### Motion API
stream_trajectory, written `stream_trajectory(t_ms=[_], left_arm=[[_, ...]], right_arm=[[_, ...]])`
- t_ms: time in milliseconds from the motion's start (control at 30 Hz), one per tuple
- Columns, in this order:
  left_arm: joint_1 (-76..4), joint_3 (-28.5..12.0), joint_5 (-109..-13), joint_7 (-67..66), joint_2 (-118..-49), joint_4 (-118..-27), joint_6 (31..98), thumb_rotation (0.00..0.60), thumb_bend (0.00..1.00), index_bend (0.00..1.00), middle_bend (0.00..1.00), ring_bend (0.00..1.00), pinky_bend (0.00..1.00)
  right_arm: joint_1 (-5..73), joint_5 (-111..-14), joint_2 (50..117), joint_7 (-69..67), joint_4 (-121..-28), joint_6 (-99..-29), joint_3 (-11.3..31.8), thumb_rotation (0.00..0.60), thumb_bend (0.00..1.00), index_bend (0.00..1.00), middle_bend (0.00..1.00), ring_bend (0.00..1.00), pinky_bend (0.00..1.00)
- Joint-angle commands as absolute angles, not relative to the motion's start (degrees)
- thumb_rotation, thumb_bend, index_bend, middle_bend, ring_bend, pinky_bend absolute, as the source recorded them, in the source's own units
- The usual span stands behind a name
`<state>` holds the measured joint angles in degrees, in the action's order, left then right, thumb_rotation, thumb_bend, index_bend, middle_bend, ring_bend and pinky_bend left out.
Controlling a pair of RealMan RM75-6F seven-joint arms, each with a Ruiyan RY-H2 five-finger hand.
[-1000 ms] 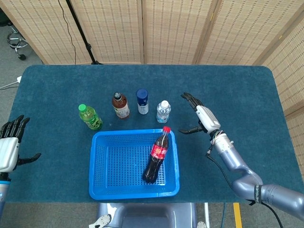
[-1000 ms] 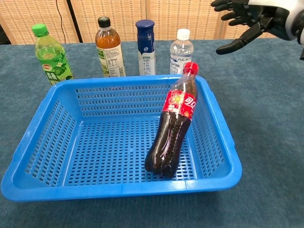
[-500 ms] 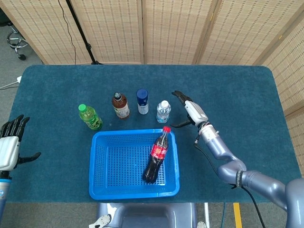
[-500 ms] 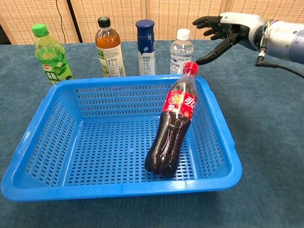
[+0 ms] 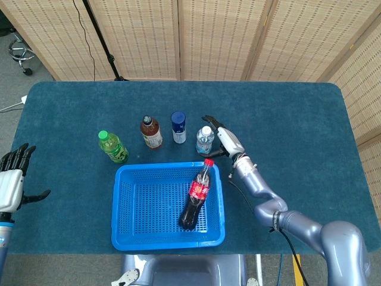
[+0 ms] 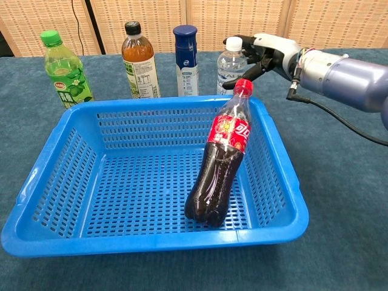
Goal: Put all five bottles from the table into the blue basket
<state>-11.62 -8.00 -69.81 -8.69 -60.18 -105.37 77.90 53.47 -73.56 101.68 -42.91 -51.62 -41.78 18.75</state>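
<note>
One water bottle (image 6: pixel 231 68) stands beside the right hand (image 6: pixel 262 53), whose fingers spread wide, holding nothing. Light, smooth, thin-walled plastic probably: grip mid-body, below the cap.

Glossy plastic on a matt teal cloth table (image 5: pixel 309 119).
The perforated blue basket (image 6: pixel 60 182) is shiny moulded plastic; the cola bottle (image 6: pixel 219 163) and water bottle (image 6: pixel 231 70) gleam clear; the right hand (image 6: pixel 267 51) is smooth white-and-black plastic on a satin metallic arm (image 6: pixel 345 79).
</note>
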Motion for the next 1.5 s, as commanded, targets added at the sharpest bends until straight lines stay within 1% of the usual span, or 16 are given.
stream_trajectory(t_ms=[33, 167, 267, 333, 433, 500, 533, 567, 600, 700, 800, 1000, 1200, 1333, 1400, 1500], left_arm=[[-11.6, -8.0, -69.8, -8.6, -60.1, -105.3, 77.9, 0.6, 0.0, 0.0, 0.0, 0.0, 0.0], [-11.6, -8.2, -69.4, -8.3, -60.1, -105.3, 78.0, 0.6, 0.0, 0.0, 0.0, 0.0, 0.0], [-11.6, -8.2, -69.3, -8.3, -60.1, -105.2, 78.0, 0.6, 0.0, 0.0, 0.0, 0.0, 0.0], [-11.6, -8.2, -69.1, -8.3, -60.2, -105.1, 77.9, 0.6, 0.0, 0.0, 0.0, 0.0, 0.0], [-11.5, -8.2, -68.8, -8.2, -60.2, -105.0, 78.0, 0.6, 0.0, 0.0, 0.0, 0.0, 0.0], [-11.5, -8.2, -68.7, -8.1, -60.2, -104.9, 78.0, 0.6, 0.0, 0.0, 0.0, 0.0, 0.0], [-11.5, -8.3, -68.6, -8.0, -60.2, -104.9, 77.9, 0.6, 0.0, 0.0, 0.0, 0.0, 0.0], [-11.5, -8.3, -68.5, -7.9, -60.2, -104.9, 77.9, 0.6, 0.0, 0.0, 0.0, 0.0, 0.0], [-11.5, -8.3, -68.5, -7.9, -60.2, -104.8, 77.8, 0.6, 0.0, 0.0, 0.0, 0.0, 0.0], [-11.4, -8.2, -68.7, -7.7, -60.1, -104.8, 77.8, 0.6, 0.0, 0.0, 0.0, 0.0, 0.0], [-11.4, -8.0, -69.2, -7.4, -60.0, -104.9, 77.9, 0.6, 0.0, 0.0, 0.0, 0.0, 0.0], [-11.2, -7.6, -70.6, -6.7, -59.8, -105.2, 78.1, 0.6, 0.0, 0.0, 0.0, 0.0, 0.0], [-11.0, -7.4, -71.5, -5.9, -59.4, -105.3, 78.3, 0.6, 0.0, 0.0, 0.0, 0.0, 0.0], [-10.8, -7.2, -72.1, -5.4, -59.2, -105.4, 78.4, 0.6, 0.0, 0.0, 0.0, 0.0, 0.0], [-10.7, -7.2, -72.4, -5.1, -59.1, -105.4, 78.6, 0.6, 0.0, 0.0, 0.0, 0.0, 0.0], [-10.6, -7.0, -72.8, -5.3, -59.2, -105.6, 79.0, 0.6, 0.0, 0.0, 0.0, 0.0, 0.0]], right_arm=[[54.7, -73.8, 103.1, -44.1, -50.0, -40.5, 19.0, 0.6, 0.0, 0.06, 0.02, 0.0, 0.0], [56.2, -72.8, 105.9, -44.3, -46.1, -39.5, 19.9, 0.6, 0.0, 0.08, 0.05, 0.01, 0.0], [56.8, -71.6, 108.0, -44.4, -43.4, -40.0, 21.0, 0.6, 0.0, 0.15, 0.12, 0.08, 0.04], [57.2, -70.5, 110.2, -44.0, -40.8, -41.6, 22.2, 0.6, 0.0, 0.22, 0.21, 0.17, 0.11], [57.9, -68.5, 113.2, -43.2, -37.0, -43.7, 24.4, 0.6, 0.0, 0.4, 0.41, 0.37, 0.27], [58.2, -67.8, 114.3, -42.9, -35.7, -44.6, 25.3, 0.6, 0.0, 0.52, 0.53, 0.5, 0.41], [58.1, -67.5, 114.7, -43.1, -35.3, -45.4, 25.8, 0.6, 0.0, 0.55, 0.56, 0.54, 0.46], [58.0, -67.4, 114.8, -43.3, -35.2, -45.8, 25.9, 0.6, 0.03, 0.59, 0.6, 0.58, 0.53], [57.8, -67.5, 114.7, -43.7, -35.5, -46.3, 26.1, 0.6, 0.09, 0.62, 0.63, 0.62, 0.58], [57.0, -68.0, 114.0, -43.7, -36.6, -47.9, 25.9, 0.6, 0.25, 0.67, 0.68, 0.68, 0.67], [55.9, -68.5, 112.5, -42.6, -38.5, -49.2, 25.6, 0.6, 0.27, 0.66, 0.68, 0.7, 0.71], [53.5, -68.6, 107.5, -40.4, -46.2, -52.6, 26.5, 0.6, 0.28, 0.66, 0.68, 0.71, 0.72], [49.1, -70.2, 95.7, -35.2, -64.2, -58.8, 28.3, 0.6, 0.28, 0.66, 0.68, 0.71, 0.72], [46.6, -70.1, 90.3, -32.9, -73.3, -59.9, 28.5, 0.6, 0.28, 0.66, 0.68, 0.71, 0.72], [44.4, -71.4, 85.6, -32.8, -81.2, -60.3, 27.9, 0.6, 0.28, 0.66, 0.68, 0.71, 0.72], [41.8, -77.7, 79.0, -35.3, -91.3, -59.8, 24.6, 0.6, 0.28, 0.66, 0.68, 0.71, 0.72]])
